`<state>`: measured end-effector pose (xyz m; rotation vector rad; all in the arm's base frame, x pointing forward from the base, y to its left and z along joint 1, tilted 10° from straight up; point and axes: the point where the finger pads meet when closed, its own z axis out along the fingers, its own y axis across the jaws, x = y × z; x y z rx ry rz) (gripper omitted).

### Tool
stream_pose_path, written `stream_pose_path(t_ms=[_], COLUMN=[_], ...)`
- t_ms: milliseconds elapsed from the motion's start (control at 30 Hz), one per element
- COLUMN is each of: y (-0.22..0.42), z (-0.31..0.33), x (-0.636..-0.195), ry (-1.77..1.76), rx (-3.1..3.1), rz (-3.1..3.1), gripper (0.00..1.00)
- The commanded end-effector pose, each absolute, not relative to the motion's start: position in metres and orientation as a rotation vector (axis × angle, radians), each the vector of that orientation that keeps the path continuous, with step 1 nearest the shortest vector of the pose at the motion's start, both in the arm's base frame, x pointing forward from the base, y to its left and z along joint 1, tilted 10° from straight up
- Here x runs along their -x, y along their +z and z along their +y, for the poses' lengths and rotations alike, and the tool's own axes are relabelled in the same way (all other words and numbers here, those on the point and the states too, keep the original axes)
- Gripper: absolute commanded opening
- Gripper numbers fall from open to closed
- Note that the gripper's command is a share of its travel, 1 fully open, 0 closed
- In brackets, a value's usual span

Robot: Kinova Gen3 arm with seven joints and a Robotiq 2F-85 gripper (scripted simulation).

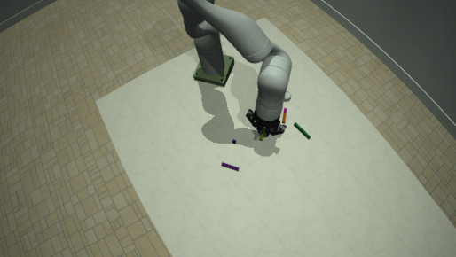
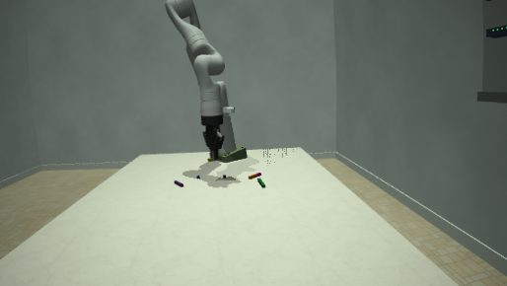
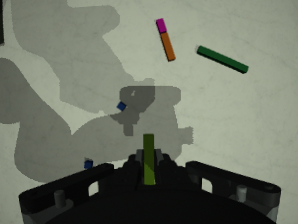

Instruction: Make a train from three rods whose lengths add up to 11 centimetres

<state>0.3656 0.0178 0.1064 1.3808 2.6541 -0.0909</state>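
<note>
I hold the lime rod [image 1: 262, 134] [image 2: 211, 160] [image 3: 149, 159] clamped in the gripper [image 1: 264, 130] [image 2: 214, 158] [image 3: 148, 158], above the table [image 1: 319, 186] [image 2: 237, 227] [image 3: 255, 115].

A bare, lab-like room: a robot arm [image 1: 271, 84] [image 2: 211, 94] is mounted on a pale counter [image 1: 310, 190] [image 2: 237, 232], with plain grey walls [image 2: 276, 74], tan tiled floor [image 1: 58, 146] [image 2: 49, 189] and a dark device with green lights [image 2: 497, 32] at one side.
</note>
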Motion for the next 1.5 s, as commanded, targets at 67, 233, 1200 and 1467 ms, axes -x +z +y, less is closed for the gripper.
stream_pose_path(t_ms=[67,233,1200,1467], y=[0.122,0.124,0.109,0.109], z=[0.016,0.016,0.118,0.118], x=[-0.370,-0.369,-0.344,-0.344], ry=[-0.079,-0.079,-0.115,-0.115], rx=[-1.384,-1.384,-1.002,-1.002], rz=[2.630,2.630,2.806,2.806], gripper=[0.05,0.05,0.05,0.05])
